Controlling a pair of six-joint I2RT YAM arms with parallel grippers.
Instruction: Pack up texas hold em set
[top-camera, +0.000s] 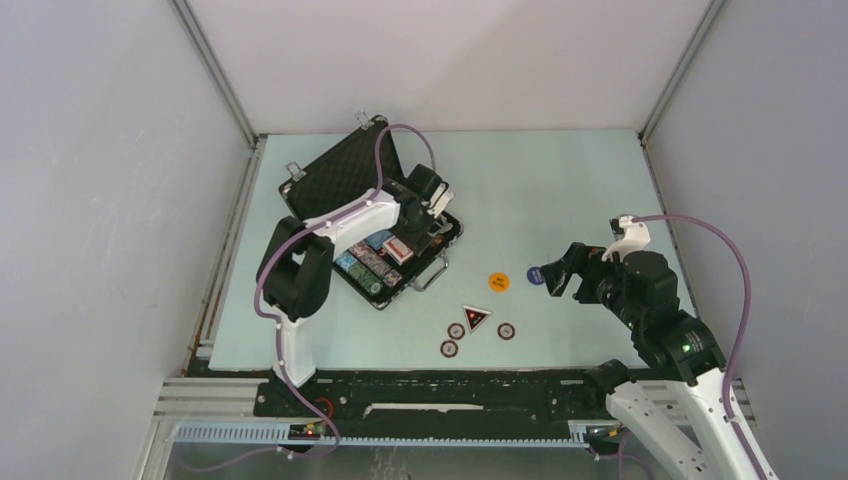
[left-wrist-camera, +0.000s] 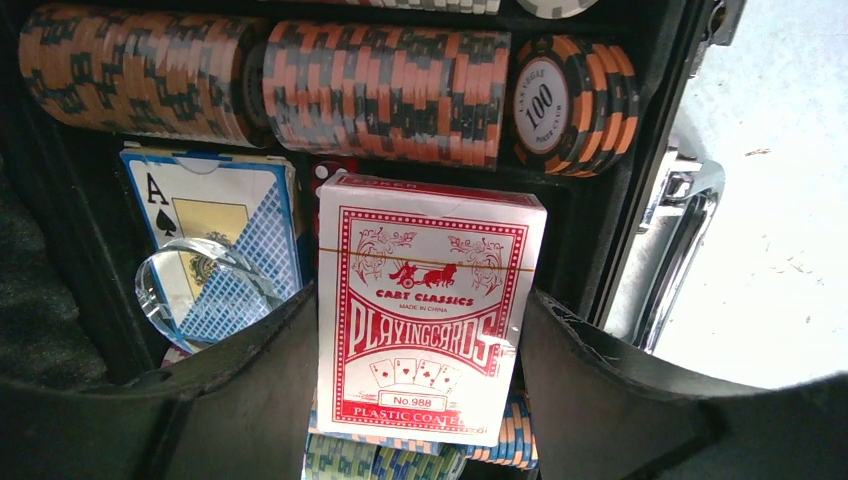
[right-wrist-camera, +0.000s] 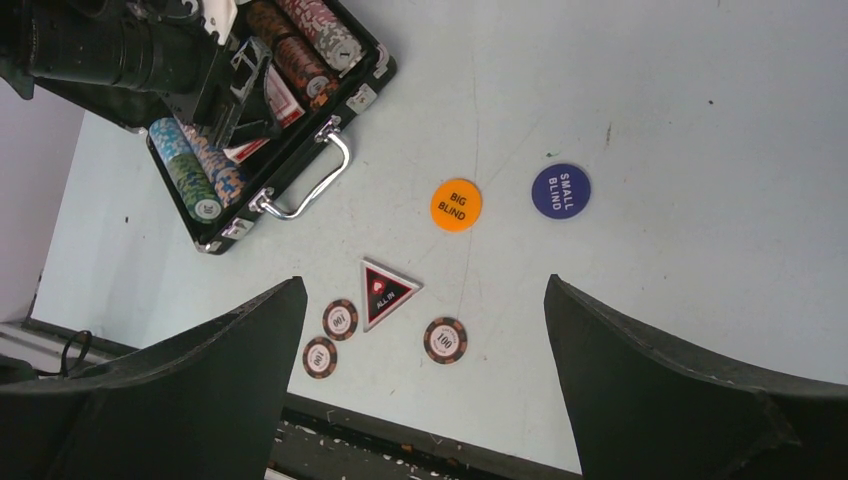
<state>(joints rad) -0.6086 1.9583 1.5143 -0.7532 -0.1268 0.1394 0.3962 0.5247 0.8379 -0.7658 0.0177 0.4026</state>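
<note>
Left fingers (left-wrist-camera: 255, 400) are closed partway on the red deck (left-wrist-camera: 425, 310), one finger pressed flat on each long side of the box, printed face toward the wrist camera. The deck sits over the open case (top-camera: 340, 175), its lower end overlapping a row of blue-and-orange chips (left-wrist-camera: 500, 445) just under the fingertips. I can't tell whether it is resting on the foam or lifted.

Just beyond the left-hand finger is the blue deck (left-wrist-camera: 215, 235), lying in its slot with a clear round piece (left-wrist-camera: 205, 285) on top. Past the fingertips are orange-and-black chip rows (left-wrist-camera: 385, 90), the end chip (left-wrist-camera: 545, 105) reading 100. The case handle (left-wrist-camera: 680, 250) is out past the right-hand finger.

Right fingers (top-camera: 553, 274) are spread wide and grip nothing, hanging above the counter (right-wrist-camera: 700, 150) and touching nothing. Between the two fingers in the wrist view:
- three loose chips (right-wrist-camera: 445, 340)
- the triangular ALL IN marker (right-wrist-camera: 387, 292)

Further out past the tips:
- the orange BIG BLIND button (right-wrist-camera: 456, 205)
- the blue SMALL BLIND button (right-wrist-camera: 560, 191), beside it and apart from it

The case lies well off to the left-finger side, lid up.
</note>
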